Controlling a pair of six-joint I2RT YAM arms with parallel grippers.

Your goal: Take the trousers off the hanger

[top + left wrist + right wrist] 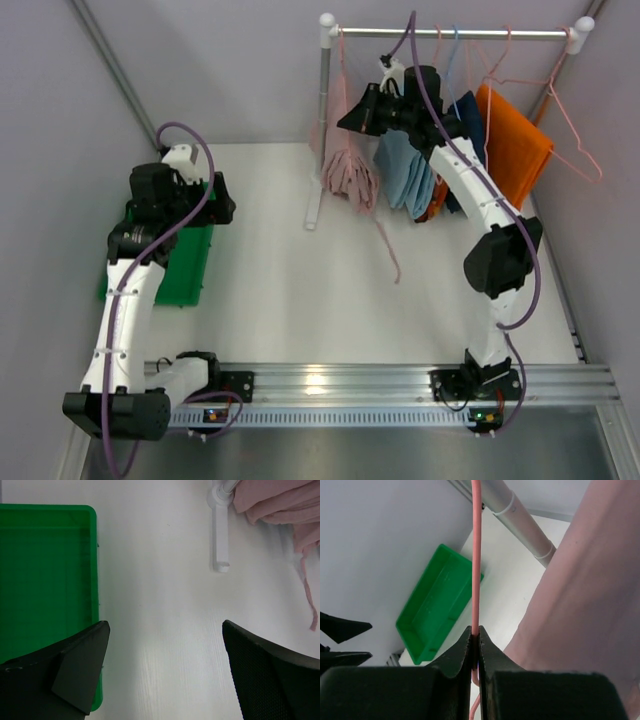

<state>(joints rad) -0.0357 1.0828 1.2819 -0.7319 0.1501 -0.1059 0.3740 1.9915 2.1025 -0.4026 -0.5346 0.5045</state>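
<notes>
Right end effector (475, 632) is pinching the pink hanger wire (476, 555), jaws closed tight on it, up by the rail (450, 33). Dusty pink trousers (348, 172) are hanging at the rail's left end, above the bench (280, 270), seemingly off that hanger. Left end effector (164, 635) is hovering wide open over the green tray (45, 570) edge. Risk: thin wire slipping or twisting in the pinch, or cloth snagging and dragging the whole hanger off the rail.
</notes>
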